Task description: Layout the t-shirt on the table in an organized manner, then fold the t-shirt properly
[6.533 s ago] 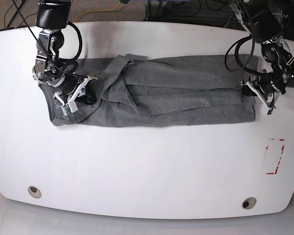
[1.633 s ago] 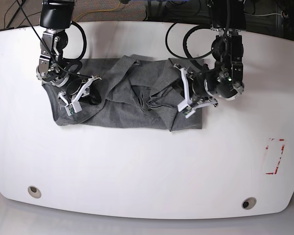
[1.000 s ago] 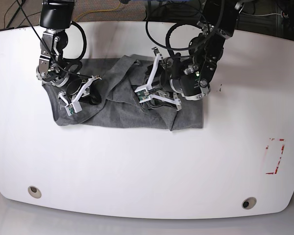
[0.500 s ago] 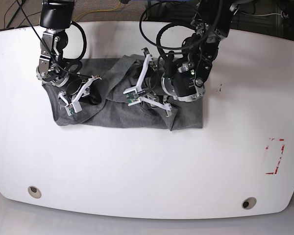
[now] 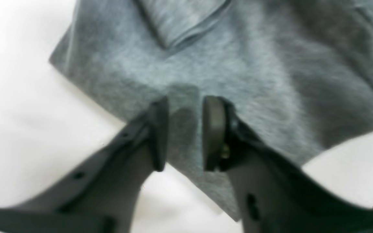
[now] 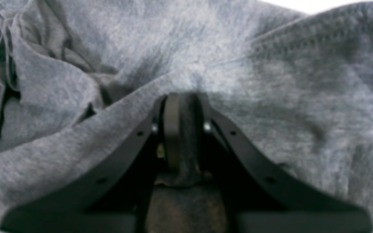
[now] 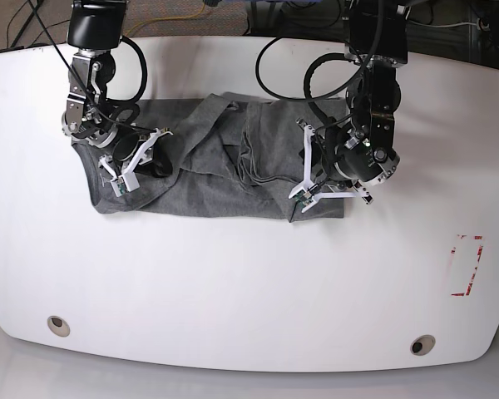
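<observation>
The dark grey t-shirt (image 7: 208, 179) lies crumpled across the back of the white table (image 7: 233, 274), its right part folded over toward the middle with bunched folds. My left gripper (image 7: 301, 170) hovers over the shirt's folded right part near the front edge. In the left wrist view, the left gripper (image 5: 185, 129) has its jaws a little apart and holds nothing, with the shirt (image 5: 254, 64) and table (image 5: 28, 129) below. My right gripper (image 7: 137, 158) sits on the shirt's left end. In the right wrist view, the right gripper (image 6: 186, 123) is shut on a pinch of the shirt (image 6: 270, 81).
Two round grommet holes (image 7: 58, 324) (image 7: 422, 344) sit near the table's front edge. A red tape mark (image 7: 466, 266) is at the right. Cables and dark gear lie beyond the back edge.
My left arm dragged the shirt's right end leftward over the middle, let go, and has drawn back to the right. The right gripper has stayed shut on the left end.
</observation>
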You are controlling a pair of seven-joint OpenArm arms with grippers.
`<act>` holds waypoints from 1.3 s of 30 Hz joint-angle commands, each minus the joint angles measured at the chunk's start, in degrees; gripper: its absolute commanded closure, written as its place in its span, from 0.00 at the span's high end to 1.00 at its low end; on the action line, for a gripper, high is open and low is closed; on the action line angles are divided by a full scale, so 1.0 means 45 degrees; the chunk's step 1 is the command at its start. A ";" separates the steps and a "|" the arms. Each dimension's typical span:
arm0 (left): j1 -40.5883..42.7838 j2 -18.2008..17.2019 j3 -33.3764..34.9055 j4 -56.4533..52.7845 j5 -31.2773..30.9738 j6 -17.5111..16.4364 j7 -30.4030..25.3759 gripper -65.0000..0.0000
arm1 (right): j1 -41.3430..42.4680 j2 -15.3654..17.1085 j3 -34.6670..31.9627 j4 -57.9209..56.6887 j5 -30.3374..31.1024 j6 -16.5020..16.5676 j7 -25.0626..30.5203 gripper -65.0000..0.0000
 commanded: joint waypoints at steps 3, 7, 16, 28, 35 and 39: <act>-0.0321 0.0085 -0.0127 -0.0216 0.0490 -0.0017 -0.0555 0.16 | -0.0028 0.0078 -0.0026 0.0013 -0.0506 -0.0070 -0.0701 0.13; -0.0341 0.0104 -0.0127 -0.0588 0.0548 -0.0017 -0.0945 0.16 | -0.0028 0.0078 -0.0026 0.0013 -0.0506 -0.0070 -0.0701 0.13; -0.1220 0.0612 -0.0127 -0.2053 0.0529 -0.0017 -0.1160 0.16 | -0.0028 0.0078 -0.0026 0.0013 -0.0506 -0.0070 -0.0701 0.13; -0.2646 0.1274 -0.0088 -0.3420 0.0529 -0.0017 -0.1180 0.16 | -0.0048 -0.0019 -0.0026 0.0013 -0.0506 -0.0070 -0.0701 0.13; -0.3427 0.1274 -0.0049 -0.4573 0.0529 -0.0017 -0.2020 0.16 | -0.0048 -0.0117 -0.0026 0.0013 -0.0506 -0.0070 -0.0701 0.13; -0.3857 0.1274 0.0361 -0.4983 0.0509 -0.0017 -0.2626 0.16 | -0.0048 -0.0156 -0.0026 0.0013 -0.0525 -0.0070 -0.0701 0.13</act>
